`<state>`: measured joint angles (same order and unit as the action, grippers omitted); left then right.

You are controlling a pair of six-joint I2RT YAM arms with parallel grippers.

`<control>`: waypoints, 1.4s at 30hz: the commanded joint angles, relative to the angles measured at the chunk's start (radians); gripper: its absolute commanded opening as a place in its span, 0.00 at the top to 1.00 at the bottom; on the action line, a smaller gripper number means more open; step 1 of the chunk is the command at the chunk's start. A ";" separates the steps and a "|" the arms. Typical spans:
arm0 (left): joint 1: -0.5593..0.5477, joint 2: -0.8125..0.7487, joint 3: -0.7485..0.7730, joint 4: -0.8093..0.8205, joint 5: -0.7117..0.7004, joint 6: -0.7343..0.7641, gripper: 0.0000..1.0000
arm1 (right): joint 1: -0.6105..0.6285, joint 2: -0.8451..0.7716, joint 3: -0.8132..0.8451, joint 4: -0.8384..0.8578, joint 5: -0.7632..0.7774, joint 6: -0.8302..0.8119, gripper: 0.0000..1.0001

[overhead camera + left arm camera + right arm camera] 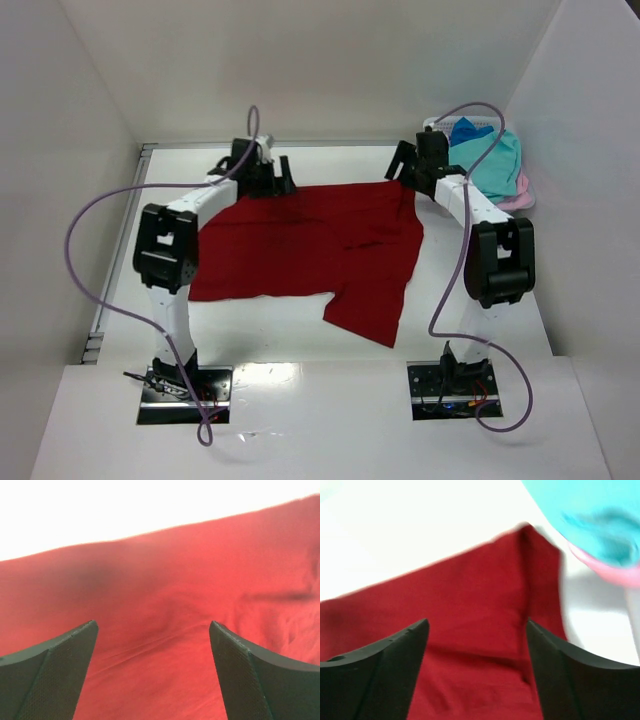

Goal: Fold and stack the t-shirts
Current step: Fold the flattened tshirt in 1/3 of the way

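A large dark red t-shirt [310, 250] lies spread on the white table, one sleeve hanging toward the front. My left gripper [270, 180] is open over the shirt's far left edge; the red cloth [165, 630] fills the left wrist view between the fingers. My right gripper [405, 172] is open over the shirt's far right corner [520, 580]. Teal [495, 160], pink [518, 195] and blue [467, 130] shirts are piled at the back right. The teal [595, 510] and pink [605, 567] cloth also show in the right wrist view.
A pale laundry basket [440, 124] stands at the back right under the pile of shirts. White walls close in the table on the left, back and right. Purple cables loop from both arms.
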<state>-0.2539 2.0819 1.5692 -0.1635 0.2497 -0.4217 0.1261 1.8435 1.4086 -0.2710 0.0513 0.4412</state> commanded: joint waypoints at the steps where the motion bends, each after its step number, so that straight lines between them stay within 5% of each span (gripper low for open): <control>1: 0.079 -0.157 -0.032 -0.019 -0.067 0.035 0.00 | -0.003 -0.046 0.059 0.093 -0.105 0.007 0.14; 3: 0.126 -0.196 -0.054 -0.040 -0.104 0.047 0.00 | -0.003 -0.021 0.069 0.104 -0.123 0.007 0.05; 6: 0.174 -0.206 -0.086 -0.065 -0.139 0.057 0.00 | 0.009 0.034 0.078 0.122 -0.114 0.007 0.05; 8: 0.214 -0.206 -0.104 -0.065 -0.156 0.057 0.00 | 0.018 0.069 0.090 0.122 -0.114 -0.002 0.10; 12: 0.251 -0.165 -0.103 -0.053 -0.156 0.057 0.00 | 0.027 0.151 0.133 0.131 -0.094 -0.002 0.35; 17: 0.260 -0.094 -0.066 -0.054 -0.181 0.066 0.02 | 0.027 0.267 0.245 0.069 -0.059 -0.013 0.48; 42: 0.289 0.098 0.051 -0.119 -0.191 0.057 0.02 | 0.109 0.459 0.365 -0.070 0.078 -0.048 0.47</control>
<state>0.0189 2.1502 1.5826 -0.2615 0.0639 -0.3695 0.2264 2.2658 1.7229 -0.3016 0.1081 0.4023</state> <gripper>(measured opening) 0.985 0.531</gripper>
